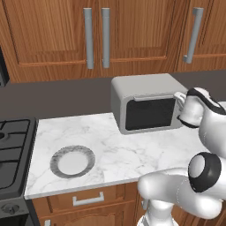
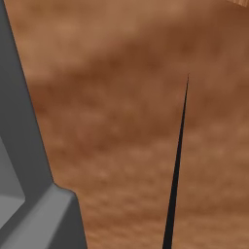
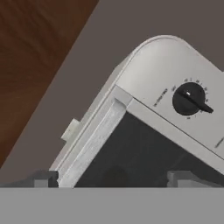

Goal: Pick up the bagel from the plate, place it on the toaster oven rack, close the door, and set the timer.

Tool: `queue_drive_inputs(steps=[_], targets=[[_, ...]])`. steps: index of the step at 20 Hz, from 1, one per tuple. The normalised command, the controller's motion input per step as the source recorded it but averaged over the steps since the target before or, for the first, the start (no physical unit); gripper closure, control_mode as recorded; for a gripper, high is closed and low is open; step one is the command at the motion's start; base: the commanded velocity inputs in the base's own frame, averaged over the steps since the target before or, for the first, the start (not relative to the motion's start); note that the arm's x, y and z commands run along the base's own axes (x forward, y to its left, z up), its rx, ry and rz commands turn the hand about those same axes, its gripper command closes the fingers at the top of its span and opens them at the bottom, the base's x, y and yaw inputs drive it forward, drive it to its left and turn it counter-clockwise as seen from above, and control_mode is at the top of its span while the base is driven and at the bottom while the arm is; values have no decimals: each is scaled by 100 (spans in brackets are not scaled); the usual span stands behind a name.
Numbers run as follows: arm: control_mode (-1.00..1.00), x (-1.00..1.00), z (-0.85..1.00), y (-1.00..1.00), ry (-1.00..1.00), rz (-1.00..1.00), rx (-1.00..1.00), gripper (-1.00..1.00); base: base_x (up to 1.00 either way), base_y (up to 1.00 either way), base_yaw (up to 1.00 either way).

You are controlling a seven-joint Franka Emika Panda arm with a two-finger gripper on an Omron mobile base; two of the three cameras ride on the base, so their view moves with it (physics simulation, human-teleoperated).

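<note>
Marble counter: 1 plate, 1 toaster oven, door shut.

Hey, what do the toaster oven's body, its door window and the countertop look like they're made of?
The toaster oven body looks like matte light-grey metal, judging by its smooth, even sheen. Its door window appears to be dark glass, flat and near black. The countertop looks like polished white marble, given its grey veining, though it could be imitation.

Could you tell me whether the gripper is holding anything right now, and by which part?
Nothing: the gripper is open, facing the shut toaster oven door.
</note>
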Motion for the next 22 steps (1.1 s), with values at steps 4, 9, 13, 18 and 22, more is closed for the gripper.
queue_drive_inputs(steps=[4, 9, 13, 18, 22], targets=[[-100, -35, 80, -91, 10, 0, 0, -100, 0, 0, 0], [-100, -32, 27, -96, 17, 0, -24, -100, 0, 0, 0], [-100, -22, -12, -51, 23, 4, -34, -100, 0, 0, 0], [-100, -14, -47, 0, 14, 4, -17, -100, 0, 0, 0], [-100, -6, -54, 31, -5, 7, -7, -100, 0, 0, 0]])
